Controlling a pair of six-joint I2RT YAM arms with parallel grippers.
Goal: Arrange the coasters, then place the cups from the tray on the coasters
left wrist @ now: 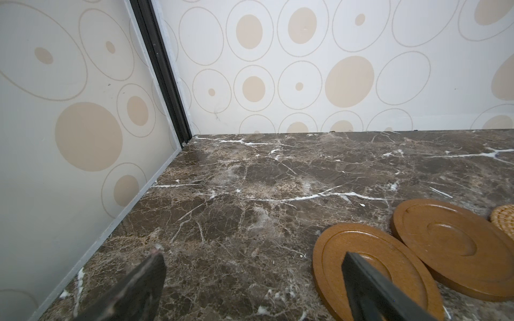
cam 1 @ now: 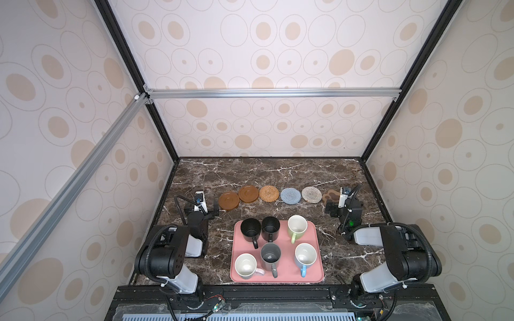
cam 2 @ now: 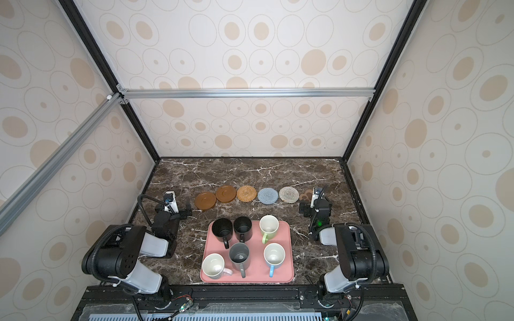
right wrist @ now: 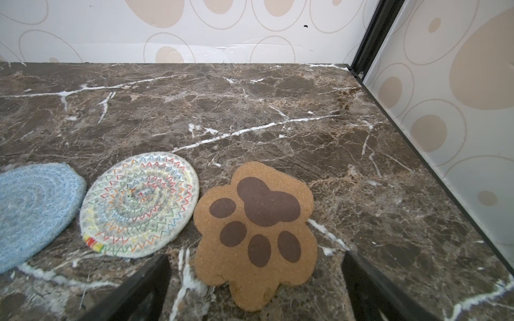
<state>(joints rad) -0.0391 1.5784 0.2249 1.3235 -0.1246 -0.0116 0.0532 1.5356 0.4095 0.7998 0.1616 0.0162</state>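
Six coasters lie in a row behind the pink tray [cam 1: 286, 273]: two brown wooden discs [cam 1: 229, 200] [cam 1: 248, 193], a rattan one [cam 1: 269, 193], a blue-grey one [cam 1: 290, 195], a whitish one [cam 1: 311, 194] and a paw-shaped one [cam 1: 331, 196]. On the tray stand six cups: two black [cam 1: 250, 229] [cam 1: 270, 228], light green [cam 1: 297, 226], grey [cam 1: 270, 255], light blue [cam 1: 305, 255] and white with a pinkish handle [cam 1: 245, 265]. My left gripper [left wrist: 253, 258] is open and empty, one finger to the left of the nearest wooden disc [left wrist: 370, 266]. My right gripper [right wrist: 256, 257] is open, held above the table in front of the paw coaster [right wrist: 258, 222] without touching it.
The enclosure's patterned walls and black frame posts [left wrist: 164, 77] close the dark marble table [cam 1: 250, 172] on three sides. Each arm's base sits on the front rail [cam 1: 278, 291], on either side of the tray.
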